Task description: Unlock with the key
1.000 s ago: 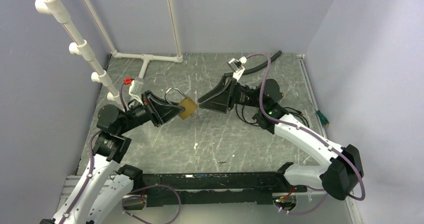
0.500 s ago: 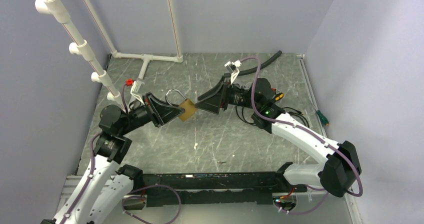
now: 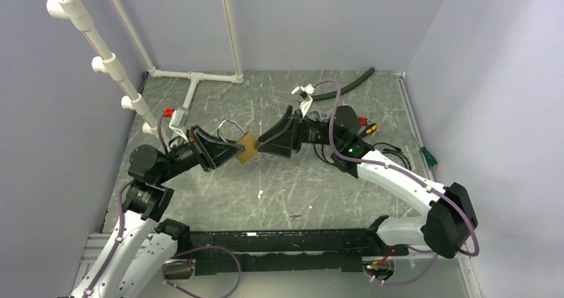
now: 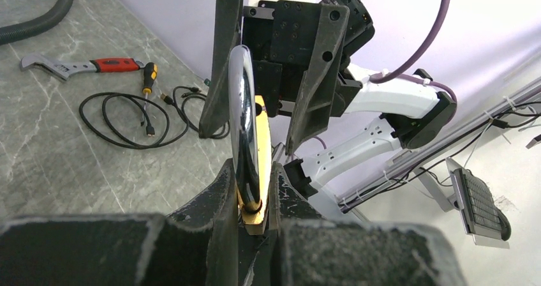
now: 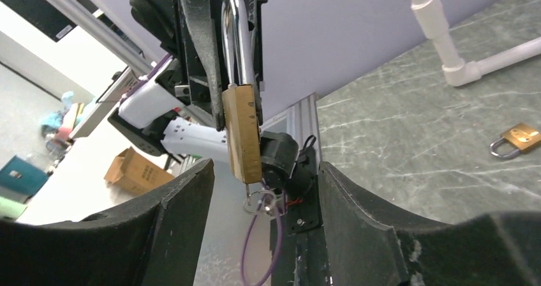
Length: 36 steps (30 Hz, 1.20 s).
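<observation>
My left gripper (image 3: 234, 151) is shut on the brass padlock (image 3: 247, 148) and holds it above the table, silver shackle (image 5: 233, 34) pointing back. In the left wrist view (image 4: 253, 171) the jaws clamp the padlock's body (image 4: 261, 139) edge-on. The tiny key with its metal ring (image 5: 261, 202) sticks out of the padlock's free end (image 5: 242, 133). My right gripper (image 5: 265, 174) is open, one finger on each side of the key and the padlock's end, touching neither. In the top view it (image 3: 261, 145) meets the padlock nose to nose.
A second brass padlock (image 5: 518, 138) lies on the table. White pipes (image 3: 193, 78) run along the back left, a black hose (image 3: 346, 88) at the back. A red-handled wrench (image 4: 89, 65), a screwdriver (image 4: 148, 75) and black cables (image 4: 124, 117) lie to the right.
My right gripper has moved left, from a gap short of the padlock to around its free end. The left arm has shifted slightly with the padlock still held.
</observation>
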### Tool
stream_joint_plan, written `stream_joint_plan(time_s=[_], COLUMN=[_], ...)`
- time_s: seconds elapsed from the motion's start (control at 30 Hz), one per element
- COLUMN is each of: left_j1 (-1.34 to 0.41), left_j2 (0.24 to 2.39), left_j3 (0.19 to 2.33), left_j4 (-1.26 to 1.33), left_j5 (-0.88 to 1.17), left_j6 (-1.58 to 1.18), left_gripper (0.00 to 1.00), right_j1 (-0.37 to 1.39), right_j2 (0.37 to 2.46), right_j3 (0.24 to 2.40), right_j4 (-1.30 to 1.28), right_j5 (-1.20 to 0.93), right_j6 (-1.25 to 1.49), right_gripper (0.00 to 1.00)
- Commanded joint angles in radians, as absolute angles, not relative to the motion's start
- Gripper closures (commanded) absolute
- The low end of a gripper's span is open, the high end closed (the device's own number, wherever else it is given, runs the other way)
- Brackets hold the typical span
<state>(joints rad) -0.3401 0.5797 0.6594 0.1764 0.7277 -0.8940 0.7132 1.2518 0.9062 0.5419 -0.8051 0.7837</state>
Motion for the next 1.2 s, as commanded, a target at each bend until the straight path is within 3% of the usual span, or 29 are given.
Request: stream_joint_plan(time_s=[0.0, 0.57, 0.97, 1.1, 1.13, 1.17], left_j1=[-0.342, -0.342, -0.343, -0.343, -0.342, -0.343], left_j2=[0.565, 0.566, 0.541, 0.526, 0.519, 0.511], left_j3=[0.667, 0.635, 0.617, 0.614, 0.617, 0.622], left_j4=[0.332, 0.369, 0.341, 0.302, 0.272, 0.234], left_j5=[0.704, 0.688, 0.674, 0.662, 0.654, 0.639], left_j6=[-0.928, -0.930, -0.919, -0.901, -0.889, -0.873], left_gripper=[1.00, 1.00, 1.00, 1.00, 0.99, 0.91], right_j1=[0.729, 0.809, 0.818, 0.818, 0.818, 0.819], right_j2=[1.269, 1.380, 1.423, 1.437, 1.439, 1.440], right_j3=[0.925, 0.973, 0.966, 0.968, 0.967, 0.964], right_j4=[0.617, 0.745, 0.833, 0.852, 0.852, 0.850], right_j5=[-0.859, -0.883, -0.878, -0.883, -0.883, -0.876], right_j6=[0.782, 0.858, 0.922, 0.941, 0.943, 0.943], right_gripper=[0.39, 0.53, 0.81, 1.00, 1.00, 1.00])
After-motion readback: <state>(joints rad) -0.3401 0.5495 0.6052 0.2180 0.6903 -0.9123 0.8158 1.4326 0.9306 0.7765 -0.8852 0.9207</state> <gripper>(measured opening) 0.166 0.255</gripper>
